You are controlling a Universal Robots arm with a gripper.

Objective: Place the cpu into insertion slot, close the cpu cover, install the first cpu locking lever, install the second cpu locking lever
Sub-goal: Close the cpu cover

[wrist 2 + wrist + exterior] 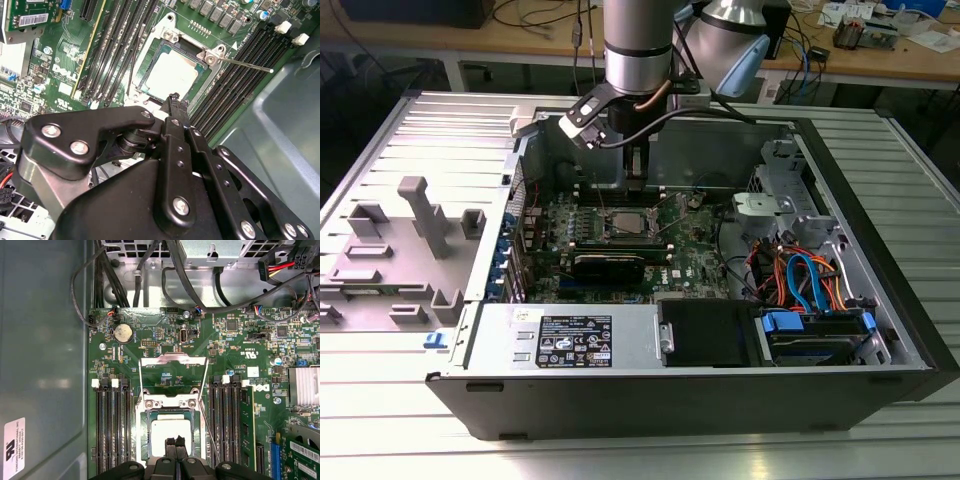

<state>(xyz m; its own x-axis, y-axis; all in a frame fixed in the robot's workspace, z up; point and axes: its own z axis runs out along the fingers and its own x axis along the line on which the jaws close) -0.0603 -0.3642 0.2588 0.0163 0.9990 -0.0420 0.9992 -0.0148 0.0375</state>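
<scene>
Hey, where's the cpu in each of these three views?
Exterior view: the cpu sits on the motherboard, below the arm.
Second wrist view: pale square just beyond the gripper tip.
First wrist view: pale square between the memory slots.
Shared landmark: the gripper, right by it.

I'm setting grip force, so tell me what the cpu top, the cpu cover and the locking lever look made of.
The cpu: its top looks like matte silver-grey metal with a pale, even sheen. The cpu cover: thin sheet metal, probably steel, bright with glints along its bent edges. The locking lever: bare metal wire, a thin, shiny rod. The exact alloys cannot be told.
</scene>
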